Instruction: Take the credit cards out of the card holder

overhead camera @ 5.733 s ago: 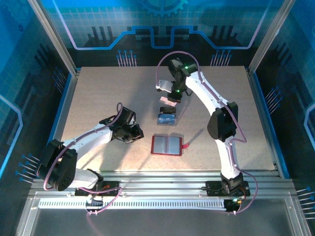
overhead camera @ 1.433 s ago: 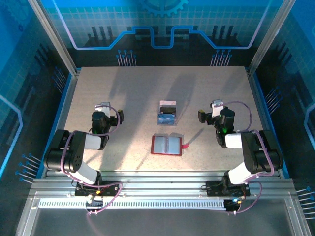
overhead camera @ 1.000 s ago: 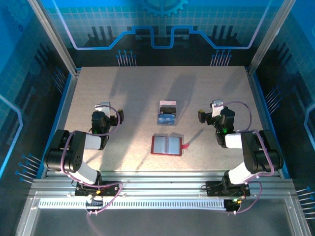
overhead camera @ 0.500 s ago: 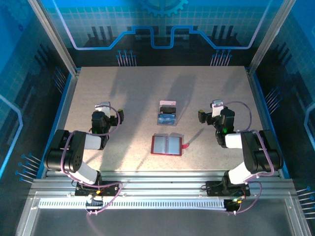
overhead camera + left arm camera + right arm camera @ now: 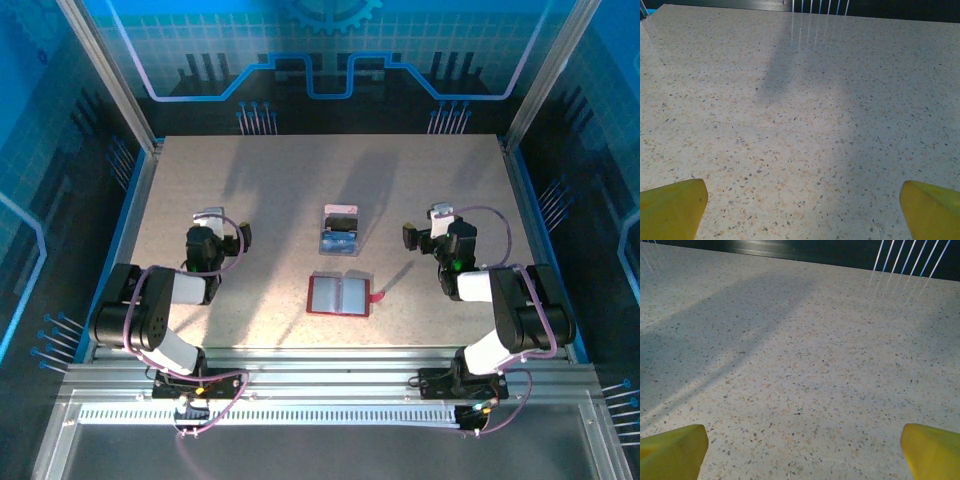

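Both arms sit folded back on themselves close to their bases, one on each side, elbows tucked low and forearms doubled over. The left arm (image 5: 150, 300) hunches on the left, wrist pointing toward the far side, with the left end effector (image 5: 212, 226) out in front. Its jaws stand wide apart, and its yellow fingertips (image 5: 671, 207) just poke in at the bottom corners of the left wrist view. The right arm (image 5: 510, 300) mirrors it: the right end effector (image 5: 440, 225) also faces away, jaws spread as wide, one yellow tip (image 5: 932, 450) in each lower corner. Both end effectors are empty.
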You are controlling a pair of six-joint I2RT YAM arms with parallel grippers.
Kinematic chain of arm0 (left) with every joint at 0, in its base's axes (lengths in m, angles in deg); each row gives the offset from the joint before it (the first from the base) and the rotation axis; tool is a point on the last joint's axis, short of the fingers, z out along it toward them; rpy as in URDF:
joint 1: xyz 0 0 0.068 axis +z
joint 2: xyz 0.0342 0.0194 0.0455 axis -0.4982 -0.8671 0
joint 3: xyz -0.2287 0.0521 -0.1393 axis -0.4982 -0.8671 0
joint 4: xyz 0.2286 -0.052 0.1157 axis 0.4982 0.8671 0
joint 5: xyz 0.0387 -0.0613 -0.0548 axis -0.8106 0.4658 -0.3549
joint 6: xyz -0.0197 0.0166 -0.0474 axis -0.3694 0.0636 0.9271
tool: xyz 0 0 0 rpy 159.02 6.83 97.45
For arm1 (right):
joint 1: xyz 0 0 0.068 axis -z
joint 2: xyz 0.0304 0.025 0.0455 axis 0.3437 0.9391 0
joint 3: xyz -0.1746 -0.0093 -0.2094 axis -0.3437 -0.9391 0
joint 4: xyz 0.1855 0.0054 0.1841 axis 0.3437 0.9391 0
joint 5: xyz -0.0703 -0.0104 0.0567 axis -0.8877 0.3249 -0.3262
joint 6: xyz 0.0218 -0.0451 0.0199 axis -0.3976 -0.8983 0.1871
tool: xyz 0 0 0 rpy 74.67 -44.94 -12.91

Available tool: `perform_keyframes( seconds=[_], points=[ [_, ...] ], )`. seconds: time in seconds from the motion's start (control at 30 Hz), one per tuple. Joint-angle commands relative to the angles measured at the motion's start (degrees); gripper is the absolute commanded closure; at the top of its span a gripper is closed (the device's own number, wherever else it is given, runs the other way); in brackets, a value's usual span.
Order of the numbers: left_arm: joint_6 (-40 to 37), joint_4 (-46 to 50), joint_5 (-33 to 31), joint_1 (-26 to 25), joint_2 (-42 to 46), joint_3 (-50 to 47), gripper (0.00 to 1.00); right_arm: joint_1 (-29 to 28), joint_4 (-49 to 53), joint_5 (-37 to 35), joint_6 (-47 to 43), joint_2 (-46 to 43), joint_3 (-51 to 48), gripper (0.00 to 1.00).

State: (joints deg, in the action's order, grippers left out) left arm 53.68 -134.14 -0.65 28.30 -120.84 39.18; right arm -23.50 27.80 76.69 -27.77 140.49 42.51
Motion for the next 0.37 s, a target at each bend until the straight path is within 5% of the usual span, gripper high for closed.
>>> perform_keyframes(
  seconds=[0.0, 0.33],
  points=[
    [-1.26, -1.86, 1.08, 0.37, 0.05, 0.87, 0.01, 0.05, -2.59, 0.05, 0.27, 0.24, -0.2, 0.0],
    [-1.3, -1.91, 1.06, 0.36, 0.06, 0.92, 0.01, 0.23, -3.95, -1.08, 0.72, 0.11, -1.04, 0.0]
  ],
)
